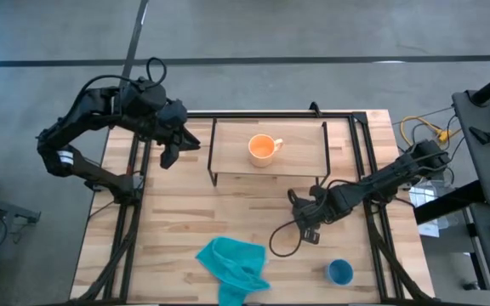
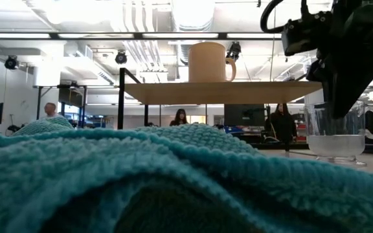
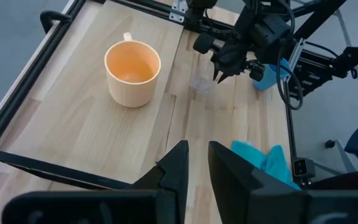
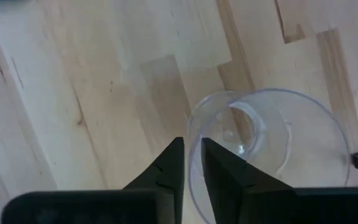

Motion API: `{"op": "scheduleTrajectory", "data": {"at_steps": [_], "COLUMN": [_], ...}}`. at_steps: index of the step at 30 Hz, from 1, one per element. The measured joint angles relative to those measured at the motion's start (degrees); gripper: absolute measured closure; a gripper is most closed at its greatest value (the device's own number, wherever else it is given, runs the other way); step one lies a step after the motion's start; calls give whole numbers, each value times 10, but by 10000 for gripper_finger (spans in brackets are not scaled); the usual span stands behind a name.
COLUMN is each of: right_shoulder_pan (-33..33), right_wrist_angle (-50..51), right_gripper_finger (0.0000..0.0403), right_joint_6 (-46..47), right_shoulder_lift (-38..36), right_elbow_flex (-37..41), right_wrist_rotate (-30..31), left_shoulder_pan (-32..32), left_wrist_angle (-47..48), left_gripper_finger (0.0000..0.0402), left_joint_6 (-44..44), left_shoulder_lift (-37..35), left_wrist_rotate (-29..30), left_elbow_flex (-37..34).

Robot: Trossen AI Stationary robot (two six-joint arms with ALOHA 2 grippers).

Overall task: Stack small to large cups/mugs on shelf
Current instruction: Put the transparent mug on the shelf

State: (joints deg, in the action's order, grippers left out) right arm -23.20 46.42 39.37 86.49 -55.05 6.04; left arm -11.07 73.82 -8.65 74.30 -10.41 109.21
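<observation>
The orange mug [image 1: 262, 149] stands upright on the light-wood shelf [image 1: 228, 163], handle toward the table's right. It also shows in the left wrist view [image 3: 132, 71] and the low view [image 2: 207, 61]. The clear glass cup [image 4: 272, 143] stands on the tabletop in front of the shelf, under my right gripper [image 4: 192, 144], which is shut on it. The blue round cup [image 1: 339, 272] sits near the table's near right corner. My left gripper [image 1: 170, 155] hovers shut beside the shelf's left end, touching nothing. My right gripper has the glass cup's rim [image 4: 191, 130] in the narrow gap between its fingers, one finger inside the cup and one outside. It comes from above, slanting down from the table's right. The cup [image 2: 335, 133] stands upright with its base on the table.
A crumpled teal cloth [image 1: 232, 262] lies at the near edge, filling the low view's foreground [image 2: 141, 181]. The shelf's black legs and the table's black frame rails run along both sides. Bare wood lies between shelf and cloth. People stand far off in the room behind.
</observation>
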Motion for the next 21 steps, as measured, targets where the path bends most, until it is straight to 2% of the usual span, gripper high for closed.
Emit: {"op": "scheduleTrajectory", "data": {"at_steps": [5, 9, 15, 21], "right_shoulder_pan": [9, 28, 58, 85], "right_wrist_angle": [-7, -40, -89, -89], "right_gripper_finger": [388, 393, 394, 394], "right_joint_6": [5, -8, -75, -159], "right_shoulder_lift": [0, 0, 7, 66], "right_elbow_flex": [-13, -45, -108, -201], "right_wrist_rotate": [7, 21, 32, 21], "left_shoulder_pan": [0, 0, 0, 10], "left_wrist_angle": [0, 3, 35, 95], "left_gripper_finger": [353, 353, 353, 353], "left_joint_6": [-1, -1, 0, 3], "left_shoulder_lift": [-2, -2, -1, 14], "left_wrist_rotate": [0, -2, -34, -37], "left_elbow_flex": [0, 0, 0, -6]}}
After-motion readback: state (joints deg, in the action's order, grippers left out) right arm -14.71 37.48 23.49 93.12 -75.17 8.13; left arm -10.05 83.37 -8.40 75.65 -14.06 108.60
